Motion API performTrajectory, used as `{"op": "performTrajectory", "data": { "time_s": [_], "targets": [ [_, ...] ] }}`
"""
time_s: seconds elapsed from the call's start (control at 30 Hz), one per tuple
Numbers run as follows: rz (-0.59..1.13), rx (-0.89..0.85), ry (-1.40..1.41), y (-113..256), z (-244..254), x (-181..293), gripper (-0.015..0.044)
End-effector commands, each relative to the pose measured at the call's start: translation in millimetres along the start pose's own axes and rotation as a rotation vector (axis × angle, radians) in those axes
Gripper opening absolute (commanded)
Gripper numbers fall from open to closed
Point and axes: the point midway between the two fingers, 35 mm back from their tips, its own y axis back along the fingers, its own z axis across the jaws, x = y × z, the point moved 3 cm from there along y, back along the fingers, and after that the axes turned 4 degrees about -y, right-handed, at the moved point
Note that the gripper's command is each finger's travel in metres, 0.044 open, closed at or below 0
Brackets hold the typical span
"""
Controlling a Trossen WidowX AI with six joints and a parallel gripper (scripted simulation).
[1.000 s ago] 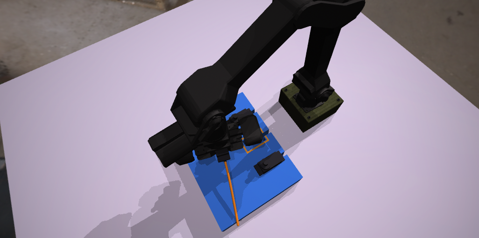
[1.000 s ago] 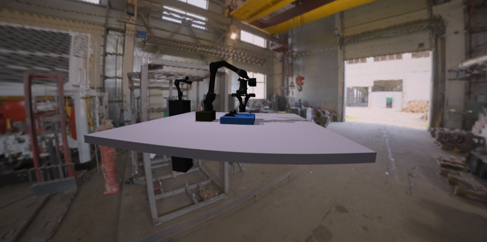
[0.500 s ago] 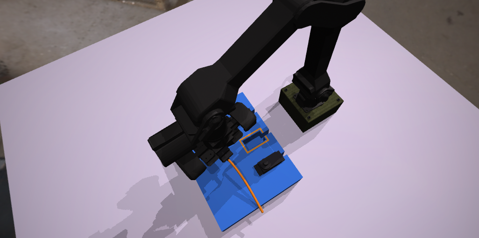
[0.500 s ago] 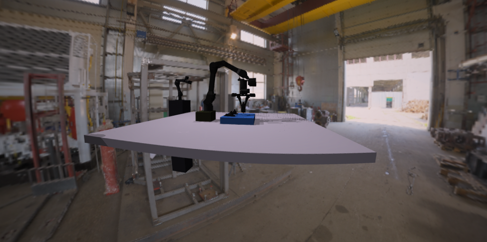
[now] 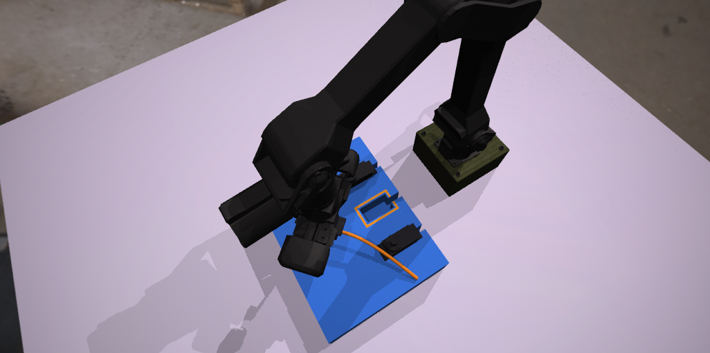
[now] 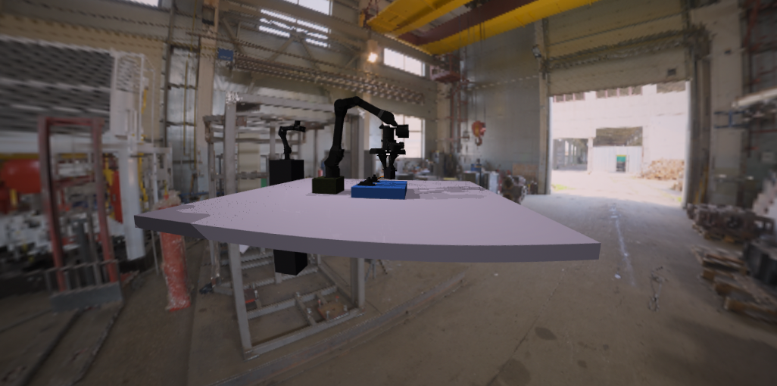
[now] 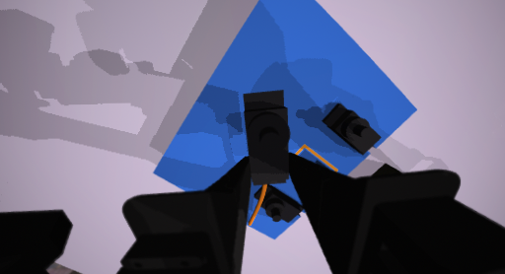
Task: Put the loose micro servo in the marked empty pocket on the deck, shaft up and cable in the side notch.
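Note:
My gripper is shut on the loose black micro servo, above the blue deck. In the wrist view the servo's round output boss faces the camera. Its orange cable runs out from the end nearest the fingers and, in the top view, passes in front of a seated servo. The pocket's orange outline surrounds an empty recess with a side notch, partly covered by a finger in the wrist view. In the top view the arm hides most of the held servo.
Two black servos sit in the deck: one on the near side of the pocket in the top view, the other on its far side. The arm's dark green base block stands beside the deck.

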Motion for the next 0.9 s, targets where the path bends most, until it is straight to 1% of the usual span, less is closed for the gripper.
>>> {"op": "performTrajectory", "data": {
  "time_s": [0.0, 0.63, 0.87],
  "targets": [
    [-0.001, -0.004, 0.150, 1.3, 0.0, 0.2, 0.0000],
    [-0.002, -0.004, 0.806, 1.3, 0.0, 0.2, 0.0000],
    [-0.002, -0.004, 0.829, 1.3, 0.0, 0.2, 0.0000]
  ]
}}
